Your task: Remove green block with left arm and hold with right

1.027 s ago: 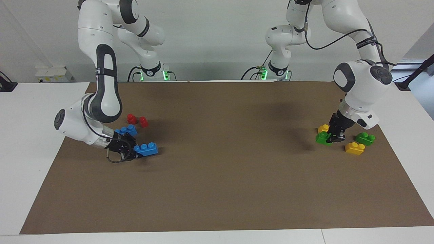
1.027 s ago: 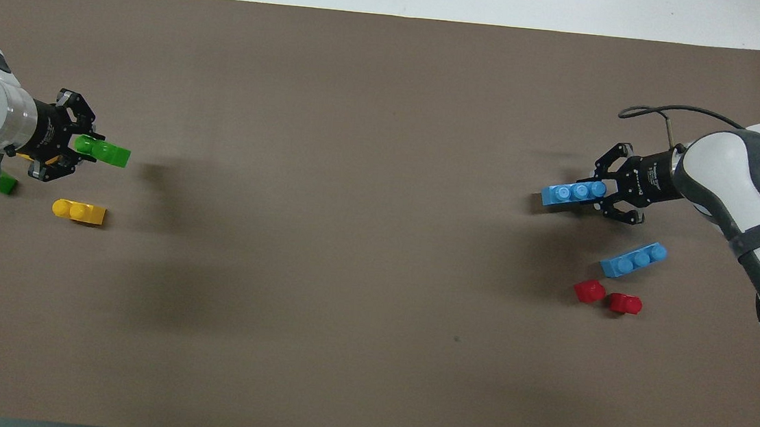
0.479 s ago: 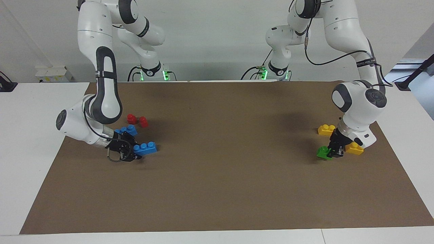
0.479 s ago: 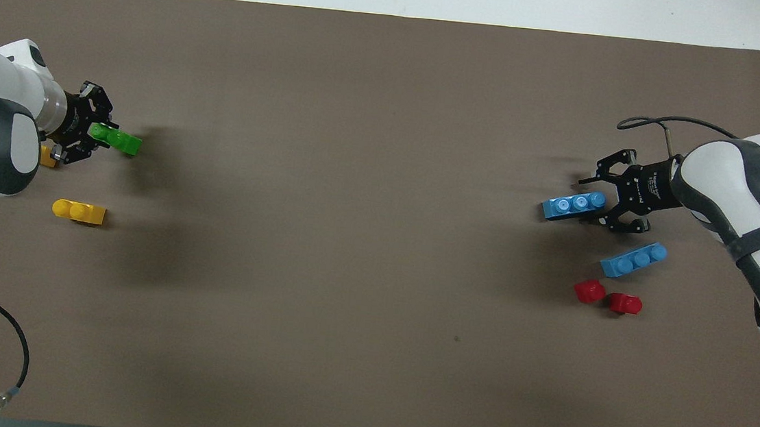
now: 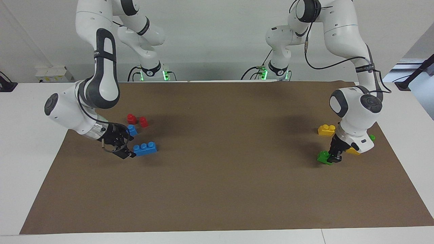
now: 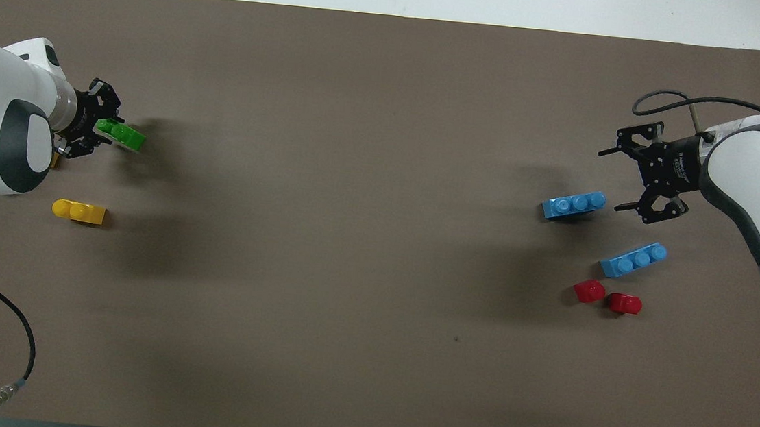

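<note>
At the left arm's end of the bench (image 5: 217,203), the left claw (image 5: 334,156) grips the green block (image 5: 323,157) near a yellow brick (image 5: 326,129), while the right claw (image 5: 123,147) hangs spread beside a blue three-stud brick (image 5: 145,148).

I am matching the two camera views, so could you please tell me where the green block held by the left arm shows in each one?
Facing view: the green block is in the left gripper, low over the mat at the left arm's end of the table.
Overhead view: the same block shows at the left gripper.
Shared landmark: the lone yellow brick lies nearer to the robots than the block.
</note>
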Controlling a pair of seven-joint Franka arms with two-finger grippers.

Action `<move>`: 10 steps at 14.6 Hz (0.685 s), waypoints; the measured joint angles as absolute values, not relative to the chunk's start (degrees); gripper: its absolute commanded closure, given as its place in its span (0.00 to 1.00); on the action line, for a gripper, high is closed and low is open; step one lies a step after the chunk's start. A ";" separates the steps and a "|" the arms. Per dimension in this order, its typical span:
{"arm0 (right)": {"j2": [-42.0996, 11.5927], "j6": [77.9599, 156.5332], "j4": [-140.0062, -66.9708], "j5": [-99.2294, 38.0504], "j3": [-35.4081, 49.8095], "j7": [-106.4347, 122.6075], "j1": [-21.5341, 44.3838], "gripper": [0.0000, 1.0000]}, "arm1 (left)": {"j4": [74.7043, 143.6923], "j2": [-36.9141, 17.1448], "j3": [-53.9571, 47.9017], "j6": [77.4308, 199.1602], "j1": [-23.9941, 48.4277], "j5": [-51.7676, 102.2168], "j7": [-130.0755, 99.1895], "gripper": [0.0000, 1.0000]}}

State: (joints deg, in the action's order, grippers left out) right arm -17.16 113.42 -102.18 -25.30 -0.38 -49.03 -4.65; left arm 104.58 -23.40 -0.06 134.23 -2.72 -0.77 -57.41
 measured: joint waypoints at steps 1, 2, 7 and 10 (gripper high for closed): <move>-15.36 111.99 -101.62 -23.55 -0.32 -48.60 -3.62 0.00 | 104.57 -23.47 -0.09 134.22 -2.71 -0.79 -55.88 0.00; -13.58 110.63 -101.33 -21.82 -0.29 -47.32 -2.60 0.00 | 104.47 -23.47 -0.12 134.22 -2.71 -0.82 -54.41 0.00; -5.34 102.22 -100.26 -10.97 -0.05 -34.45 1.37 0.00 | 99.93 -22.63 -0.33 129.00 -2.50 -1.24 -44.44 0.00; -1.63 95.13 -97.77 -7.30 0.16 -23.84 1.48 0.00 | 96.59 -19.44 -0.48 119.50 -2.46 -1.31 -34.39 0.00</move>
